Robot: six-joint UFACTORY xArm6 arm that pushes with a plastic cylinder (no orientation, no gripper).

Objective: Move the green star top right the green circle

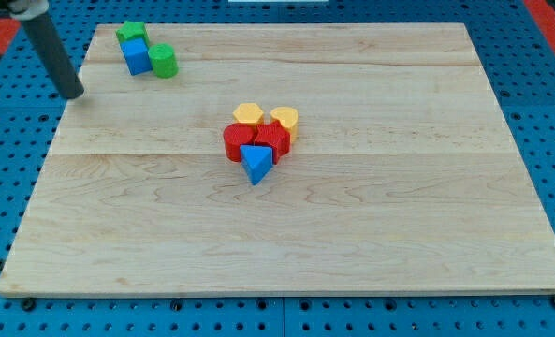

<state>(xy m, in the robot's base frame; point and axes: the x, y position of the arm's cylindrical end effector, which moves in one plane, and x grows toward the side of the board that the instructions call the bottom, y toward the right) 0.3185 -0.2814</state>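
The green star (132,32) lies near the board's top left corner, touching the top of a blue block (137,56). The green circle (163,61) stands just right of the blue block, touching it, below and right of the star. My tip (73,94) is at the board's left edge, to the left of and below this group, apart from all blocks. The dark rod slants up to the view's top left.
A cluster sits mid-board: two yellow blocks (249,114) (284,119), two red blocks (239,140) (272,140) and a blue triangle (255,163) in front. The wooden board (286,243) lies on a blue pegboard.
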